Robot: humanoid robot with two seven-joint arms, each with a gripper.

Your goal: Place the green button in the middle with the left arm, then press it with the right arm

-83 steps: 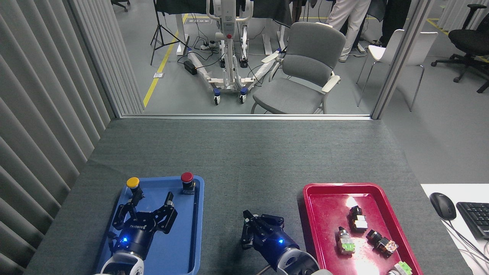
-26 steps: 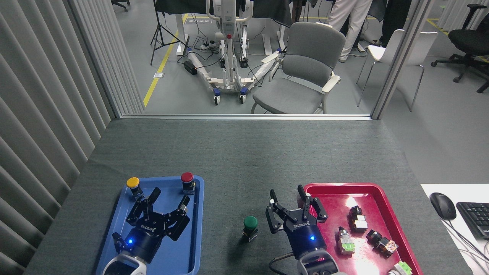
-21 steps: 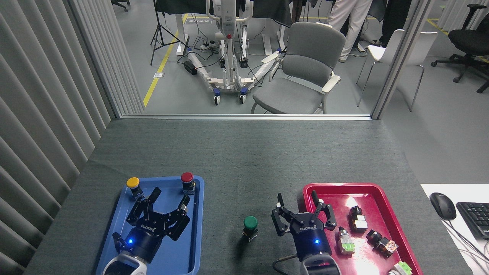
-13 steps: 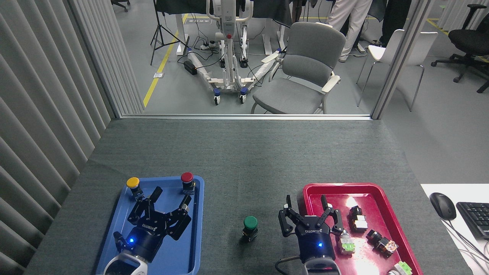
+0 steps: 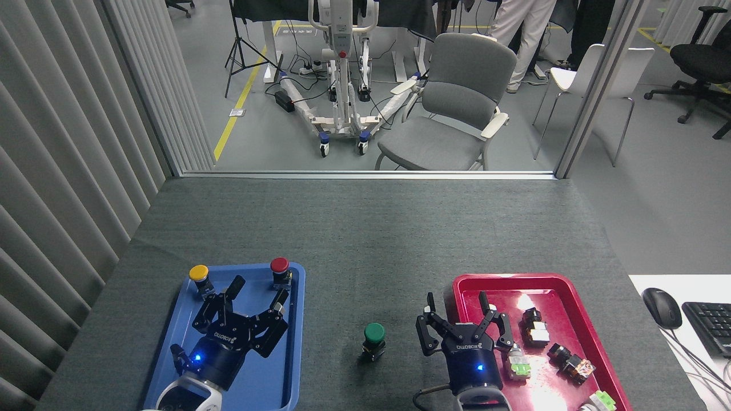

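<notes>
Now our right gripper (image 5: 464, 319) hangs just right of the green button (image 5: 374, 333), over the red tray's (image 5: 577, 317) near-left edge, its fingers spread and empty; 3.2 s ago it sat bunched right where the button stands, so we judge the press done and the arm pulled away. The button stands upright on the bare mat (image 5: 365, 240) between the 2 trays, touching nothing. Our left gripper (image 5: 251, 302) hovers over the blue tray (image 5: 297, 342) with fingers splayed, empty (yellow and red buttons remain at its far end). Nothing appears left to do.
</notes>
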